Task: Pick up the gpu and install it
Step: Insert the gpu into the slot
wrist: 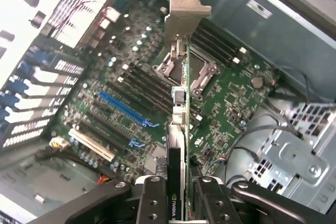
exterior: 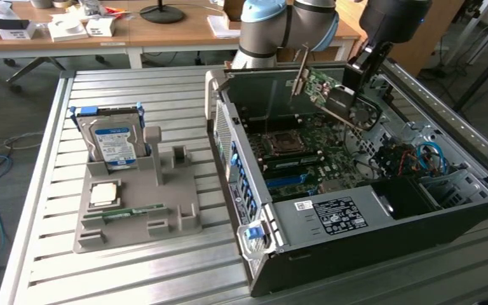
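Observation:
The gpu (exterior: pixel 327 94) is a thin card with a green board, a black fan part and a pale metal bracket strip along one end. It hangs tilted above the open computer case (exterior: pixel 337 216), clear of the motherboard (exterior: pixel 307 155). My gripper (exterior: pixel 359 67) reaches down from the exterior view's upper right and is shut on the card's edge. In the wrist view the gpu (wrist: pixel 179 124) shows edge-on, bracket end farthest from the camera. My gripper (wrist: pixel 178 203) has one finger pressed on each face of the card. Below lie the motherboard (wrist: pixel 226 103) and its blue slot (wrist: pixel 126 109).
On the exterior view's left a grey holder (exterior: pixel 134 203) stands on the slatted metal table (exterior: pixel 40 254). It carries a hard drive (exterior: pixel 112 145), a square chip (exterior: pixel 104 194) and a green memory stick (exterior: pixel 125 212). Cables (exterior: pixel 426 157) and a drive cage sit inside the case.

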